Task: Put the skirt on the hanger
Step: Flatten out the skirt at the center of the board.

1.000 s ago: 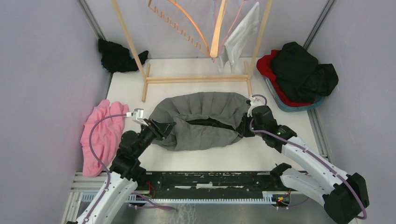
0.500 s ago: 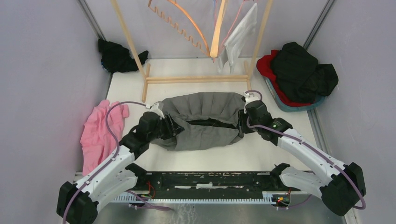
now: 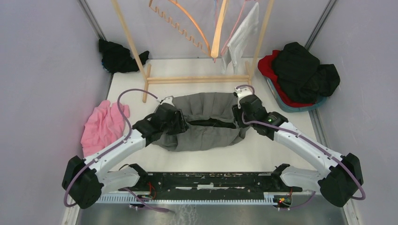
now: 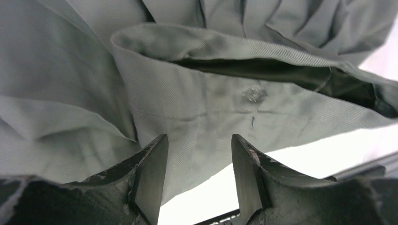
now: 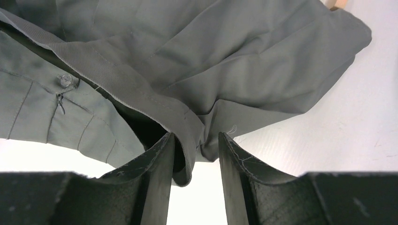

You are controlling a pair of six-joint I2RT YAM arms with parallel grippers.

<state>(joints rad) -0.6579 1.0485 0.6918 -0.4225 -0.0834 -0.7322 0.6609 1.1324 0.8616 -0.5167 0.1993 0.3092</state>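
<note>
The grey skirt (image 3: pixel 206 119) lies crumpled in the middle of the white table, its waistband opening facing the arms. My left gripper (image 3: pixel 180 123) is at the skirt's left end. In the left wrist view it (image 4: pixel 197 159) is open, with the waistband and its button (image 4: pixel 253 93) just ahead of the fingertips. My right gripper (image 3: pixel 238 115) is at the skirt's right end. In the right wrist view it (image 5: pixel 195 154) is open, with a fold of waistband (image 5: pixel 187 126) hanging between the jaws, not clamped. A wooden hanger (image 3: pixel 219 33) hangs on the rack at the back.
The wooden rack's base bar (image 3: pixel 197 79) runs just behind the skirt. An orange notched hanger (image 3: pixel 187 23) and a white cloth (image 3: pixel 241 35) hang on the rack. A pink cloth (image 3: pixel 101 129) lies left, a black cloth (image 3: pixel 117 56) back left, a basket of red and black clothes (image 3: pixel 300 75) right.
The left arm has come down lower. Both grippers have opened at the two ends of the waistband, and the skirt has bunched narrower and shifted toward the rack.
</note>
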